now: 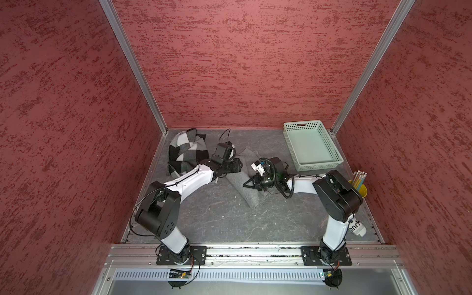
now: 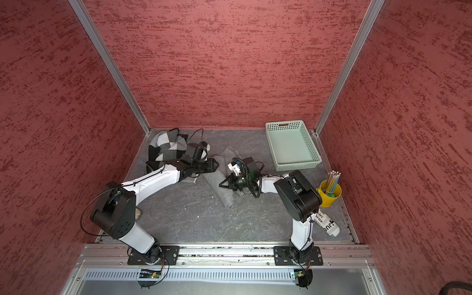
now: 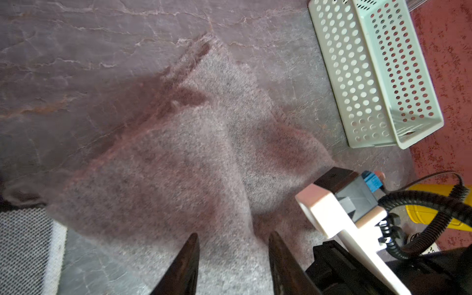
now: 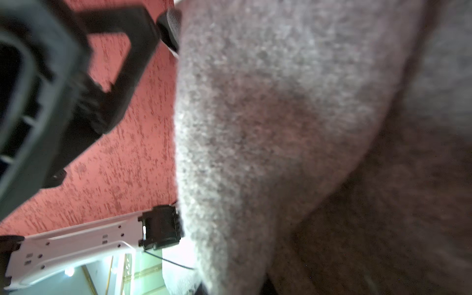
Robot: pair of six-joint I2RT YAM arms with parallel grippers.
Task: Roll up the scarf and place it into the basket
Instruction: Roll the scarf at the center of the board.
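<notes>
Scarf (image 4: 281, 127) in right claw (image 1: 245, 185), under left claw (image 3: 233, 237)

Left arm (image 1: 189, 178): is rising from its base, bending at the elbow and reaching forward, low over the desk (image 1: 217, 217).
Left wrist (image 1: 226, 167): is turning in toward the middle.
Left jaws: are standing apart, with a clear gap showing between the two dark fingertips (image 3: 187, 260).
Right arm (image 1: 304, 182): is going up from its base, folding sharply at the elbow and reaching sideways toward the left arm.
Right wrist (image 1: 268, 180): is lying low, close to the desk.
Right jaws: are pressing together into a point, aiming toward the left arm's side.
Both arms: are meeting near the middle, not touching each other.
</notes>
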